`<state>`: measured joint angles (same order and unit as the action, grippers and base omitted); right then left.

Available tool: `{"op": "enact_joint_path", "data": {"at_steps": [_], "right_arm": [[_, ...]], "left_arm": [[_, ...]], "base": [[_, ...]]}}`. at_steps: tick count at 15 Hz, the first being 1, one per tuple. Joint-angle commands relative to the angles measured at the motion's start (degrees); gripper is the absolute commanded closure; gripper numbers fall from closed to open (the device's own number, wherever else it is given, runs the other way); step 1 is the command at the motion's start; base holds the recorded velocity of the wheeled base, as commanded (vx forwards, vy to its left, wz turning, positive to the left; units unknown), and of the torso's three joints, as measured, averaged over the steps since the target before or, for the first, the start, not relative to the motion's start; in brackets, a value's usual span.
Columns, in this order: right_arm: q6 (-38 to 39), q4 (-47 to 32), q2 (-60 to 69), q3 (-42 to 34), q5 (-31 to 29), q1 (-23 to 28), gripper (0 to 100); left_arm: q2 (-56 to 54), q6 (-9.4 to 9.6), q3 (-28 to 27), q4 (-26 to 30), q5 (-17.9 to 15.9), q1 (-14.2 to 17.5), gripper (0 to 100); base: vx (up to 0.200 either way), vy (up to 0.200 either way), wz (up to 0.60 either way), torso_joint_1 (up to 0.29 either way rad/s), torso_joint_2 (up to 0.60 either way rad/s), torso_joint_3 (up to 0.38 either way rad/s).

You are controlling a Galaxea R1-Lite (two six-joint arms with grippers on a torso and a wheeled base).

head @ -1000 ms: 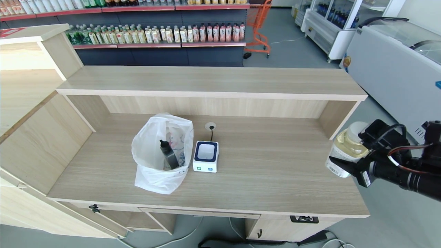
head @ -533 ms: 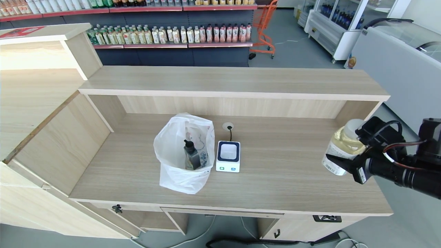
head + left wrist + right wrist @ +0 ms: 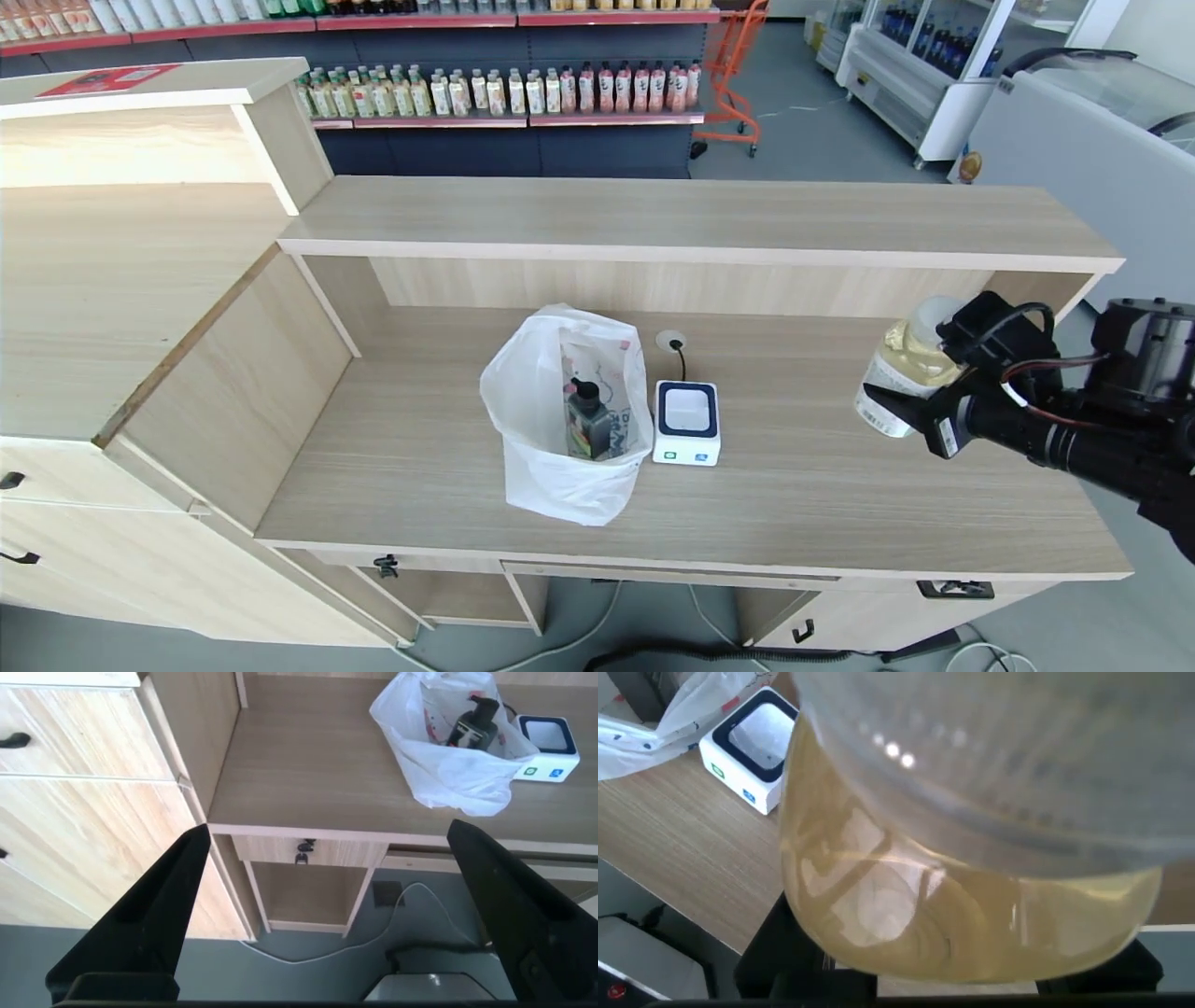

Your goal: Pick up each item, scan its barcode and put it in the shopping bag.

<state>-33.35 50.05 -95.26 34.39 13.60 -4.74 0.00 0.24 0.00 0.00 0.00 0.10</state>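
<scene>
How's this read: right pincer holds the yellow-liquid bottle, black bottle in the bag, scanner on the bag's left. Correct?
Wrong side: head view shows the scanner right of the bag. The right pincer holds the yellow-liquid bottle; the black bottle is in the bag.

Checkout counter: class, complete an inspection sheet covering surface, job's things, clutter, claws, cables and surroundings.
Surface: light wooden counter with a raised back shelf.
Job's things: open shopping bag holds a dark bottle; scanner beside it; pale bottle held above the counter's right end.
Clutter: nothing seen.
Claws: right claw shut on the pale bottle; left claw open, empty.
Cables: scanner cable enters a counter hole; floor cables below.
Surroundings: drink shelves, freezers.
</scene>
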Motion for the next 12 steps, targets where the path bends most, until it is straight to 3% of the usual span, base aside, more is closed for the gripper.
{"op": "enact_joint_path", "data": {"at_steps": [1,2,6,8,12], "right_arm": [[0.0,0.1,-1.7,0.0,0.0,0.0,100],[0.0,0.1,-2.2,0.1,0.1,0.0,100],[0.6,2.3,-5.3,0.5,0.7,-0.1,100],[1.3,4.4,-6.8,0.2,4.1,-0.9,100],[0.8,8.7,-11.1,0.5,4.9,-2.4,100]], "left_arm": [[0.1,0.02,0.0,0.0,0.0,0.1,0],[0.1,0.11,0.0,0.0,0.0,0.0,0],[0.1,0.28,0.0,0.0,0.0,0.0,0],[0.1,0.20,0.0,0.0,0.0,0.0,0],[0.1,-0.07,0.0,0.0,0.1,0.0,0]], "base": [[0.000,0.000,0.00,0.000,0.00,0.000],[0.000,0.000,0.00,0.000,0.00,0.000],[0.200,0.000,0.00,0.002,0.00,0.000],[0.200,0.000,0.00,-0.015,-0.01,0.007],[0.000,0.000,0.00,0.000,0.00,0.000]]}}
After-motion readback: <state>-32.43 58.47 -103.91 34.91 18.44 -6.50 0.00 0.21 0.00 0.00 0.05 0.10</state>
